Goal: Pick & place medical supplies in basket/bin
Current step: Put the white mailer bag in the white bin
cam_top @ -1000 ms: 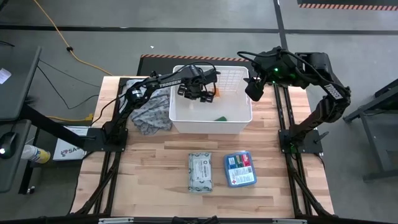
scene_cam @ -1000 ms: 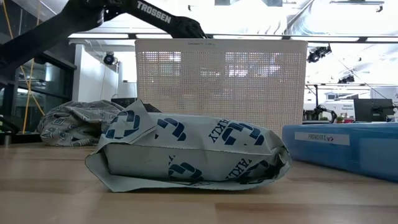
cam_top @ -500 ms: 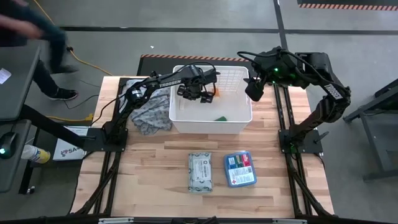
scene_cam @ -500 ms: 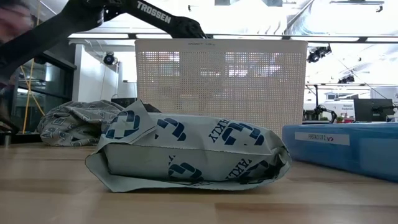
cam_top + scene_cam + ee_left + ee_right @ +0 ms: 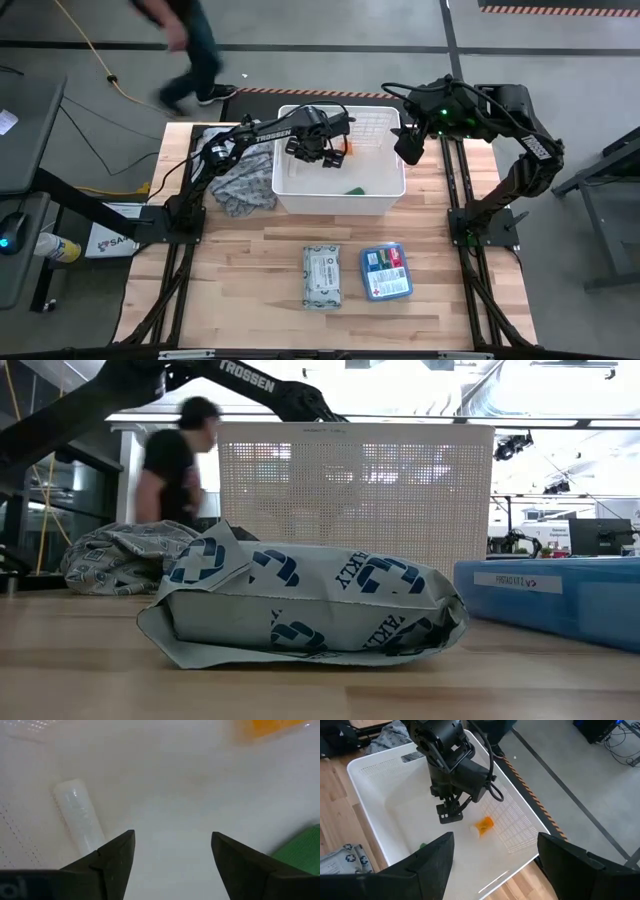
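Left arm reaches from table's left side toward its far middle, forearm angled inward, wrist bent down. Left gripper (image 5: pixel 318 152) points downward, fingers (image 5: pixel 116 857) spread apart, nothing between them. Right arm stands folded at table's far right edge, elbow high, forearm turned back toward centre. Right gripper (image 5: pixel 408 146) hangs off to the side, well apart from left one, fingers (image 5: pixel 434 860) parted and empty.
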Action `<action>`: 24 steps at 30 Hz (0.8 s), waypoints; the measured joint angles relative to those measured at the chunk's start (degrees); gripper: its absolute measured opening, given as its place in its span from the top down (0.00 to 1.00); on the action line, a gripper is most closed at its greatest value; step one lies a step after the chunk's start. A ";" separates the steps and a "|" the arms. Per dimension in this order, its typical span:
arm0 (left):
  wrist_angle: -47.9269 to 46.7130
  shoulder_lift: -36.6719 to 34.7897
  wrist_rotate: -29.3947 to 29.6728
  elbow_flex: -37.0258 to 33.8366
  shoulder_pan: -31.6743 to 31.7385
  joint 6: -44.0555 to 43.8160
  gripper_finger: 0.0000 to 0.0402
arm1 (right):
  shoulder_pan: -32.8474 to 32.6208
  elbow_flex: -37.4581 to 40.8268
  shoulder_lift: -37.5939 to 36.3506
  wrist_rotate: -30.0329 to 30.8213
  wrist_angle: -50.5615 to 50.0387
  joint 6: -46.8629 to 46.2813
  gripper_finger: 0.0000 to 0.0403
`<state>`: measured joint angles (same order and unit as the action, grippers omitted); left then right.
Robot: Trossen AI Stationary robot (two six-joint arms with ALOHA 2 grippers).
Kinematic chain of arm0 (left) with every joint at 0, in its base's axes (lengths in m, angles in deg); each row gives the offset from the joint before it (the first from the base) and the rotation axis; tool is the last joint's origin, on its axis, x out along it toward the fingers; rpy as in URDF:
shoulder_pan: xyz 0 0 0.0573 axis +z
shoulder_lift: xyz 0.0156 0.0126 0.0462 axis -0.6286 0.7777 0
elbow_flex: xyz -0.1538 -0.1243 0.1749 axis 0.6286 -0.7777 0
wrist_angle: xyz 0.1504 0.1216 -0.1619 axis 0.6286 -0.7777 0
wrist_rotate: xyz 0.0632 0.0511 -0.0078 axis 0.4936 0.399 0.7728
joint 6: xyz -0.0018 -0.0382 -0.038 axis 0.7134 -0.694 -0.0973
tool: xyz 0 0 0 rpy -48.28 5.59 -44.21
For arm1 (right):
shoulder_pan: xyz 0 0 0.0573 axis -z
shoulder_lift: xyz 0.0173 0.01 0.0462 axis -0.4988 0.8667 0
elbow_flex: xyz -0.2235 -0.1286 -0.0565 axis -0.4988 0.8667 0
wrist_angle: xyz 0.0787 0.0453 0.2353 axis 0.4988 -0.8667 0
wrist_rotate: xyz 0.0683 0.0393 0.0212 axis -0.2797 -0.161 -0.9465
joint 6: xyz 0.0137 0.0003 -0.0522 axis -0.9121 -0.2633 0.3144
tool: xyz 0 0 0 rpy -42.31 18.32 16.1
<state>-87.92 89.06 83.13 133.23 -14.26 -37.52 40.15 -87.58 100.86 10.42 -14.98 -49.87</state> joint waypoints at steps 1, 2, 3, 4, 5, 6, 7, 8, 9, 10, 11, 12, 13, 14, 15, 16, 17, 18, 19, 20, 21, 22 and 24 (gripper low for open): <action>0.00 0.00 0.02 0.00 -0.04 0.03 0.27 | 0.00 -0.02 0.00 0.00 0.00 0.01 0.31; 0.00 0.00 0.02 0.00 -0.08 0.09 0.27 | 0.00 -0.01 -0.01 0.02 0.00 0.01 0.31; -0.01 0.00 0.02 0.00 -0.09 0.11 0.27 | 0.00 0.00 0.00 0.00 0.00 0.00 0.31; 0.00 0.00 0.01 0.00 -0.09 0.14 0.27 | 0.00 0.00 0.00 -0.03 0.01 0.00 0.31; 0.04 0.00 0.00 0.00 -0.09 0.24 0.27 | -0.01 -0.01 0.00 -0.08 0.00 -0.06 0.31; 0.12 0.00 0.00 0.00 -0.09 0.52 0.27 | -0.01 0.00 0.00 -0.11 0.00 -0.35 0.31; 0.18 0.00 0.00 0.00 -0.09 0.90 0.27 | -0.03 0.00 0.00 -0.11 0.00 -0.80 0.31; 0.18 0.00 -0.02 0.00 -0.09 1.22 0.27 | -0.03 -0.02 0.00 -0.12 -0.02 -1.01 0.31; 0.20 0.00 -0.04 0.00 -0.20 1.45 0.27 | -0.03 0.00 0.00 -0.12 -0.04 -1.03 0.31; 0.20 0.00 0.16 0.00 -0.35 1.51 0.27 | -0.03 0.00 0.00 -0.11 -0.14 -1.07 0.31; 0.22 0.00 0.35 0.02 -0.42 1.51 0.27 | -0.03 -0.01 0.00 -0.14 -0.32 -1.08 0.31; 0.23 0.00 0.39 0.06 -0.65 1.57 0.27 | -0.03 0.00 0.00 -0.11 -0.44 -1.08 0.31; 0.21 0.00 0.49 0.22 -0.79 1.93 0.27 | -0.03 0.00 -0.01 -0.12 -0.65 -1.08 0.31; 0.27 0.00 0.50 0.49 -0.86 2.53 0.27 | -0.03 0.00 0.00 -0.13 -0.91 -1.08 0.31; 0.58 0.00 0.52 0.77 -1.15 3.23 0.27 | -0.03 0.00 0.00 -0.11 -1.08 -1.20 0.31; 0.88 0.00 0.63 1.04 -1.24 3.84 0.27 | -0.03 -0.02 0.00 -0.14 -1.08 -1.35 0.31; 1.09 0.00 0.91 1.36 -1.52 4.44 0.27 | -0.03 0.00 0.00 -0.13 -1.07 -1.51 0.31; 1.34 0.00 1.32 1.76 -1.61 4.82 0.27 | -0.03 0.00 0.00 -0.13 -1.09 -1.50 0.31; 1.48 0.00 1.44 2.37 -1.74 5.01 0.27 | -0.03 0.00 0.00 -0.14 -1.07 -1.51 0.31; 1.54 0.00 1.53 3.04 -1.95 5.05 0.27 | -0.03 0.00 0.00 -0.14 -1.09 -1.51 0.31; 1.66 0.00 1.62 3.68 -1.92 5.10 0.27 | -0.03 -0.02 0.00 -0.14 -1.09 -1.50 0.31; 1.65 -0.03 1.62 4.25 -1.94 5.12 0.27 | -0.03 0.00 0.00 -0.14 -1.07 -1.51 0.31; 1.49 -0.03 1.62 5.01 -1.93 5.13 0.27 | -0.09 0.00 0.00 -0.14 -1.09 -1.51 0.31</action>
<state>-86.42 89.03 84.75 138.24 -16.19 -32.40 40.06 -87.58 100.86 10.29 -16.07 -51.37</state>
